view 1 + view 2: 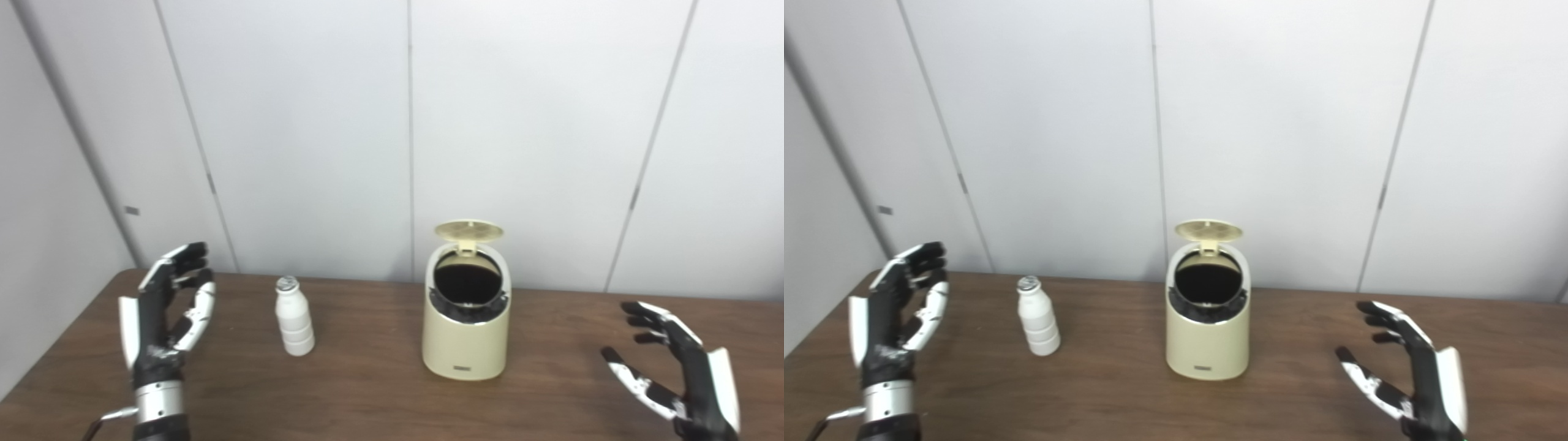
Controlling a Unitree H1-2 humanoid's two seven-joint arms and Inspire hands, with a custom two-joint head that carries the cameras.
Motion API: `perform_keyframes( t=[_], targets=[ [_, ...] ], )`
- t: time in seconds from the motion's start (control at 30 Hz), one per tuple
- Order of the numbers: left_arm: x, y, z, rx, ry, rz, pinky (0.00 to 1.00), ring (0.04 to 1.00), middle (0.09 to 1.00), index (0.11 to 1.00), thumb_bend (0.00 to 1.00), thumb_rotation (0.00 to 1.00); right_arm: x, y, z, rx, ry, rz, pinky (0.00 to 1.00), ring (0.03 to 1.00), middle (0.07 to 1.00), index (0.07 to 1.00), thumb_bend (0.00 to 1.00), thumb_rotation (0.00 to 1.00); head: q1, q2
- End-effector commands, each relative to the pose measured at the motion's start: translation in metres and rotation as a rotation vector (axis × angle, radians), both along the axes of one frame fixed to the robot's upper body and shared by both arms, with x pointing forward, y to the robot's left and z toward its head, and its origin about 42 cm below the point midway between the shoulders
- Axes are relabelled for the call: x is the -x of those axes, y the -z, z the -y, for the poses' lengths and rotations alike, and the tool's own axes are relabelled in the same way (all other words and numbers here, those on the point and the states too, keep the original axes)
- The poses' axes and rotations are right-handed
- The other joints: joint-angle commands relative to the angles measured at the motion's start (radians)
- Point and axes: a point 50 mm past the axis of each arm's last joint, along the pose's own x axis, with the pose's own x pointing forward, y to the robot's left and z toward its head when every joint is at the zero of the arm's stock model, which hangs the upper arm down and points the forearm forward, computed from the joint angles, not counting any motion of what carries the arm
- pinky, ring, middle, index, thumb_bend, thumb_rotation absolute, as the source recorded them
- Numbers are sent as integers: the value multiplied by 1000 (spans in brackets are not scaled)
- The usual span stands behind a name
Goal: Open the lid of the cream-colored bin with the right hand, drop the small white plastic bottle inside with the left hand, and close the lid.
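The cream-colored bin (467, 334) stands in the middle of the brown table, its round lid (469, 230) flipped up at the back so the dark opening shows. A small white plastic bottle (293, 317) stands upright to the bin's left, apart from it. My left hand (164, 312) is raised at the left, well left of the bottle, fingers curled and holding nothing. At the lower right, my right hand (677, 370) hovers open, far from the bin, palm turned inward.
The wooden table (367, 392) runs to a white panelled wall (392, 122) close behind the bin. Its left edge slants near my left arm.
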Motion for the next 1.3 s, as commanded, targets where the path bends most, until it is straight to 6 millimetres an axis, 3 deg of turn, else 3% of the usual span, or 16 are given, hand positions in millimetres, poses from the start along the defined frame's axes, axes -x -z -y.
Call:
perform_keyframes(
  t=[0.0, 0.13, 0.2, 0.3, 0.43, 0.57, 0.7, 0.8, 1.0, 1.27],
  targets=[
    [-4, -11, 3, -31, 25, 14, 628, 741, 757, 742, 428, 501, -5, -18, 4, 8, -23, 88, 548, 678, 740, 694, 270, 70, 7, 2],
    [-2, -7, 7, -120, 59, -106, 712, 819, 834, 819, 895, 712, -5, -17, 7, 14, -19, 91, 481, 636, 746, 686, 269, 107, 24, 1],
    [0, -5, 8, -141, 83, -158, 766, 856, 876, 872, 979, 725, -5, -18, 8, 23, -16, 94, 527, 660, 735, 680, 269, 104, 31, 1],
    [1, -1, 9, -145, 116, -207, 826, 906, 931, 938, 1000, 692, -6, -19, 9, 24, -14, 94, 585, 698, 733, 674, 265, 26, 40, 1],
    [1, 4, 11, -117, 171, -265, 869, 966, 992, 994, 1000, 613, -6, -22, 9, 29, -13, 94, 604, 709, 726, 674, 260, 1, 56, 3],
    [-2, 13, 10, -117, 175, -330, 832, 951, 1000, 1000, 1000, 526, -6, -24, 10, 22, -19, 105, 613, 711, 722, 669, 257, 0, 76, -2],
    [-5, 22, 8, -133, 145, -380, 924, 995, 1000, 1000, 1000, 478, -5, -27, 11, 19, -21, 103, 655, 731, 729, 679, 246, 35, 97, -3],
    [-6, 27, 6, -132, 112, -406, 949, 1000, 1000, 1000, 1000, 479, -3, -31, 10, 30, -23, 104, 627, 716, 721, 678, 228, 88, 107, -3],
    [-8, 30, 3, -142, 83, -436, 947, 1000, 1000, 1000, 1000, 471, -1, -37, 7, 30, -26, 111, 606, 703, 708, 662, 217, 201, 117, -4],
    [-17, 29, -2, -168, 76, -476, 945, 1000, 1000, 1000, 1000, 450, 3, -46, -1, 27, -40, 99, 582, 698, 706, 652, 212, 260, 121, -7]
  ],
)
